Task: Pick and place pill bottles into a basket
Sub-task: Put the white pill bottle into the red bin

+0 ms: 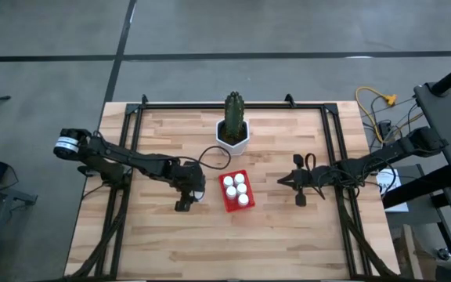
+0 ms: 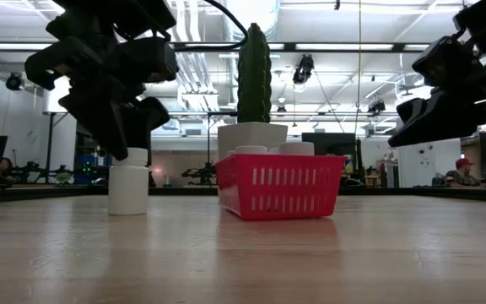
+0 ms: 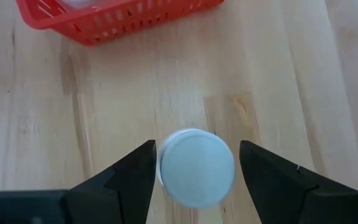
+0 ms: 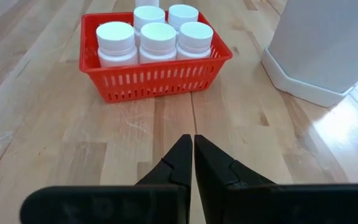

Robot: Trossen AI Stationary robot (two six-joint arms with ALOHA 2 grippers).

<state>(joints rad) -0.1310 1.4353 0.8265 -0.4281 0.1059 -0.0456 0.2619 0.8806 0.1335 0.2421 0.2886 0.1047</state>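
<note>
You are working on the last small white pill bottle with a white cap (image 3: 196,167), which is standing on the light wooden surface (image 1: 288,235) just beside the bright red plastic basket (image 1: 227,200). Your left claw (image 3: 196,163) is sitting around this bottle with its fingers spread on both sides, not squeezing it yet. Five more white bottles (image 4: 157,36) are already standing in the basket. Your right claw (image 4: 193,152) is waiting on the other side of the basket, pressed closed and holding nothing. I think you next need to squeeze, lift the bottle straight up, and carry it over the basket.
</note>
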